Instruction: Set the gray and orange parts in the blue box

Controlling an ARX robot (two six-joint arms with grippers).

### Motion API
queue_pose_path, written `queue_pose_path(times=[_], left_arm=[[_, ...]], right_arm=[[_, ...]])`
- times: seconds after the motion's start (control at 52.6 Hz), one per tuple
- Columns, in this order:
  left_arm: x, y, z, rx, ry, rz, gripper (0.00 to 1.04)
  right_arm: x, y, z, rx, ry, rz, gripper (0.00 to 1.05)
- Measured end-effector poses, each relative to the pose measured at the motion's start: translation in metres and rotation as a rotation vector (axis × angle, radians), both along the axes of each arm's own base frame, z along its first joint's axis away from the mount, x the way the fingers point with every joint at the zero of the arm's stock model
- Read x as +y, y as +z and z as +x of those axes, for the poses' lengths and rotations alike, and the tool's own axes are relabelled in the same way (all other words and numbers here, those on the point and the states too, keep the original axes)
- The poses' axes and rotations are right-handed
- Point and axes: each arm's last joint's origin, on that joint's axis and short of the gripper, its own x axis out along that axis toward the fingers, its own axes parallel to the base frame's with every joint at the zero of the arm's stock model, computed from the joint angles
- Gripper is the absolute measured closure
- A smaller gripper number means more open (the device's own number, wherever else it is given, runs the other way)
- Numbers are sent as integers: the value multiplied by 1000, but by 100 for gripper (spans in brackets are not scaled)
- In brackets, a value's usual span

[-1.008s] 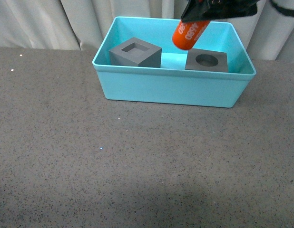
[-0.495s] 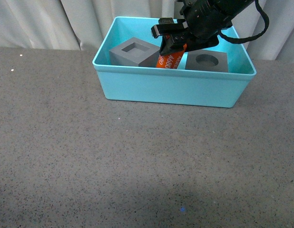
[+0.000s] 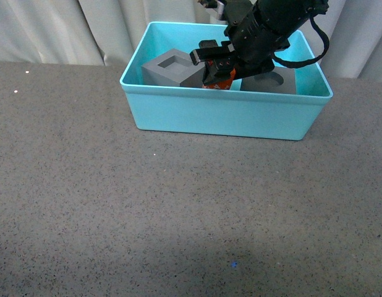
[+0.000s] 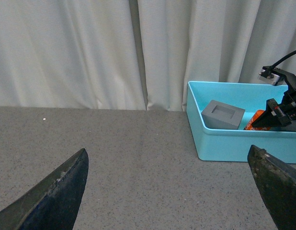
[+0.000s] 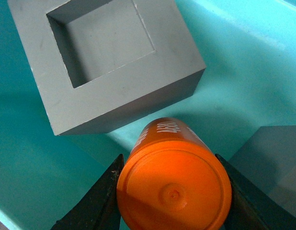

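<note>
Right jaws pinching orange cylinder inside blue box, between two gray cubes: square-recess cube just beside jaws, round-recess cube on other side. Left jaws spread over counter.

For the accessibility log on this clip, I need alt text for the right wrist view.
An orange cylinder printed "4680" fills the foreground, seen end-on, held between the right gripper's dark jaws. Behind it a gray cube with a square recess sits on the floor of the blue box, and a second gray block's corner shows beside it.
</note>
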Motion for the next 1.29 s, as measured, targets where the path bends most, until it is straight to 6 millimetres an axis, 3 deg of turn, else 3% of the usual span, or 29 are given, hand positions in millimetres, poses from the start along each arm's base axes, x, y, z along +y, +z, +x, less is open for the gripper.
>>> queue_pose_path(times=[0.247, 0.647, 0.989, 1.179, 1.293], left_arm=[[0, 0, 0, 0, 0, 0, 7], [0, 0, 0, 0, 0, 0, 7], [0, 0, 0, 0, 0, 0, 7], [0, 0, 0, 0, 0, 0, 7], [0, 0, 0, 0, 0, 0, 7]], right_arm=[[2, -2, 0, 3, 8, -1, 58], [-7, 7, -3, -59, -13, 52, 8], [-37, 55, -28, -278, -137, 102, 10], [-72, 89, -68, -522, -351, 77, 10], [-88, 96, -91, -571, -466, 62, 10]])
